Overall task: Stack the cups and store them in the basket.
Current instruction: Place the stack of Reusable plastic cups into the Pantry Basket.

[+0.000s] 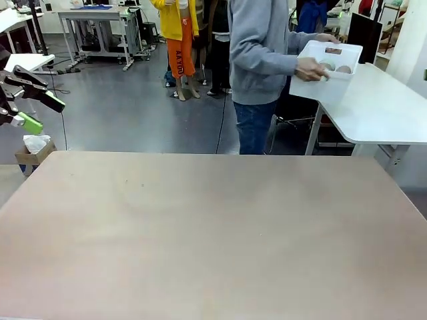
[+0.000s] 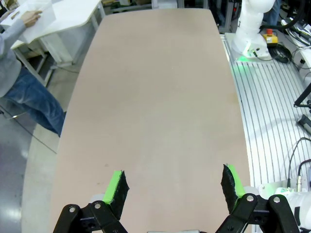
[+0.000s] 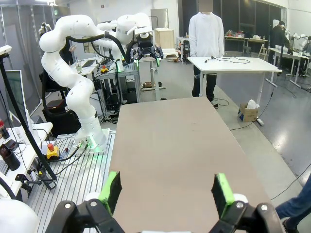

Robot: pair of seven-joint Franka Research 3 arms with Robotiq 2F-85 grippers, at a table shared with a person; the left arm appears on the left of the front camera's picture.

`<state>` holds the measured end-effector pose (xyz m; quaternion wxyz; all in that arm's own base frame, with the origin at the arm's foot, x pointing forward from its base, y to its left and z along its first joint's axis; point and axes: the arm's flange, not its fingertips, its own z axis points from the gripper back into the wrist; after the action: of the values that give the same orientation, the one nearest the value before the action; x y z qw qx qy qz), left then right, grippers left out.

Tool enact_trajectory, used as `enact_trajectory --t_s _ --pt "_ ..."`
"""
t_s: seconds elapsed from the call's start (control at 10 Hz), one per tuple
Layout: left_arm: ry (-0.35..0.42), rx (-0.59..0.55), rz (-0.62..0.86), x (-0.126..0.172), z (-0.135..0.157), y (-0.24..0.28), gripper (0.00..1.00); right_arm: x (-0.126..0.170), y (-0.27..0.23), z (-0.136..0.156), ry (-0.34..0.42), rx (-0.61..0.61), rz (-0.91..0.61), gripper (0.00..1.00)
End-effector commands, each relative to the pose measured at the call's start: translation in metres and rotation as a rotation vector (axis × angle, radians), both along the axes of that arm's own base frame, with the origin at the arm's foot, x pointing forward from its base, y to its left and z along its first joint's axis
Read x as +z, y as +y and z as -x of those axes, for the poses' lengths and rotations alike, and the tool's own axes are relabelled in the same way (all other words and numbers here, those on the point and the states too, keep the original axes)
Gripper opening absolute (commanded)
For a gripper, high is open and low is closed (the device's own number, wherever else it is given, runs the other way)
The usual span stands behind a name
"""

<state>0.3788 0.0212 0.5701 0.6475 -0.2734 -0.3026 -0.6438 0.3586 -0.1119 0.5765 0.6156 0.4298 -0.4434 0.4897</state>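
Beyond your tabletop [image 1: 213,227], a person is carrying the basket [image 1: 327,70]; both end effectors [image 2: 172,189] [image 3: 165,191] are gaping empty.

1. Even, bright indoor light from overhead falls on the table [image 1: 213,233]; its matte top shows no hard shadows and only a faint pale sheen.
2. The dark floor [image 1: 133,113] carries soft reflections.
3. Both wrist views bend straight lines near their edges, the table narrowing sharply with distance.
4. The person [image 1: 263,60] at the far side looks slightly soft; the distant background loses detail.
5. Green lamps glow at the arm bases [image 2: 243,54].
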Motion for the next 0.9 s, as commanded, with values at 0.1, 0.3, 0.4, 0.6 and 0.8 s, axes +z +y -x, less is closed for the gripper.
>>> enact_trajectory --t_s 0.1,0.3,0.4,0.6,0.8 --pt "0.012 0.004 -0.019 0.0021 0.0003 0.0005 1.00 0.0030 0.0001 0.0001 -0.001 0.002 -0.014 1.00" --pt "0.012 0.004 -0.019 0.0021 0.0003 0.0005 1.00 0.0030 0.0001 0.0001 -0.001 0.002 -0.014 1.00" --pt "0.012 0.004 -0.019 0.0021 0.0003 0.0005 1.00 0.0030 0.0001 0.0001 -0.001 0.002 -0.014 1.00" --pt "0.012 0.004 -0.019 0.0021 0.0003 0.0005 1.00 0.0030 0.0001 0.0001 -0.001 0.002 -0.014 1.00" --pt "0.012 0.004 -0.019 0.0021 0.0003 0.0005 1.00 0.0030 0.0001 0.0001 -0.001 0.002 -0.014 1.00"
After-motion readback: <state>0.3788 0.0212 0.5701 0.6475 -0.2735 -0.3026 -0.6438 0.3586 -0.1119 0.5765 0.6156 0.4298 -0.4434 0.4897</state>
